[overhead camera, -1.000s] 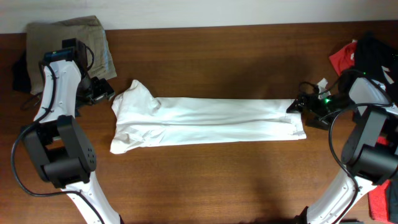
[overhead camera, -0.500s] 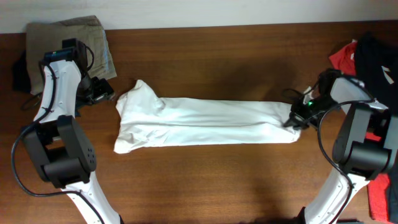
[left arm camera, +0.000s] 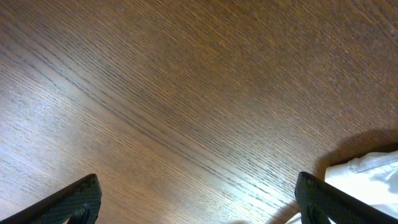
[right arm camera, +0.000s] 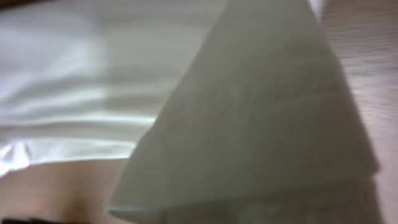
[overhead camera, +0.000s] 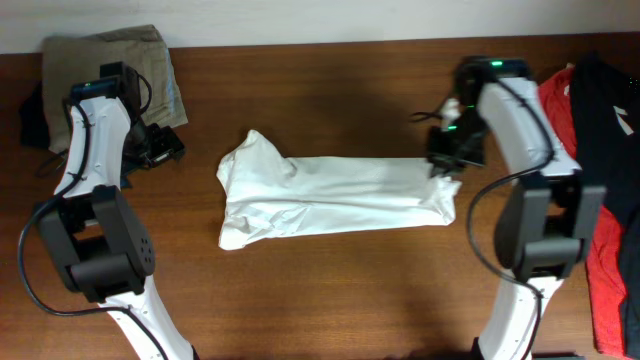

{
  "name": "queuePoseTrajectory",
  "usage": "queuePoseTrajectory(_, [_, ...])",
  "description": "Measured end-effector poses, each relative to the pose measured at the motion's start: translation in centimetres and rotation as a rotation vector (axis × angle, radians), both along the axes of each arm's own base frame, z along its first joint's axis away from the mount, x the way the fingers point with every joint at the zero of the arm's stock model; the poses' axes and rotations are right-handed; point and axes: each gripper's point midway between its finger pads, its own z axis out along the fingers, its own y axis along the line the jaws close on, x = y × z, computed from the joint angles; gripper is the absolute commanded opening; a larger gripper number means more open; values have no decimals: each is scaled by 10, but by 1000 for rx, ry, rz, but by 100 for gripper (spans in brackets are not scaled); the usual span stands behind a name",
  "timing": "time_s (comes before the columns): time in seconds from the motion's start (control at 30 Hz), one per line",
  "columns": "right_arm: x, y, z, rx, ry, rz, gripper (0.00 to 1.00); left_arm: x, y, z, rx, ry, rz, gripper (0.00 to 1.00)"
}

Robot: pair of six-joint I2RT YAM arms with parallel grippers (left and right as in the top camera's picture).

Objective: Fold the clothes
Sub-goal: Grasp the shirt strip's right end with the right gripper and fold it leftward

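Clearly, the white garment (overhead camera: 330, 195) is light, soft and limp; it lies as a long strip midway between the left and right edges of the table (overhead camera: 330, 300), and it will sag unless you hold both corners of an end. The jaws of your right gripper (overhead camera: 447, 158) are hidden by cloth, yet the fabric rises to them in a peak, so they seem closed on its right end. Your left gripper (overhead camera: 165, 143) hangs wide open over bare wood near the left edge, holding nothing
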Motion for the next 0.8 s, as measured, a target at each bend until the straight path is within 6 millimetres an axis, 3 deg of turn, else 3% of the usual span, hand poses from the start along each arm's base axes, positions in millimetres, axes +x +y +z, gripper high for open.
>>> queuePoseTrajectory(0.1, [-4, 56, -1, 22, -40, 139, 4, 0, 0, 0, -2, 0, 0, 99])
queuePoseTrajectory(0.3, [-8, 106, -3, 37, -97, 246, 6, -1, -1, 0, -3, 4, 0, 99])
queuePoseTrajectory(0.73, [-11, 152, -43, 142, -154, 234, 7, -2, -1, 0, -4, 7, 0, 99])
queuePoseTrajectory(0.8, [-16, 158, -46, 142, -149, 243, 25, -2, -1, 0, -4, 7, 0, 99])
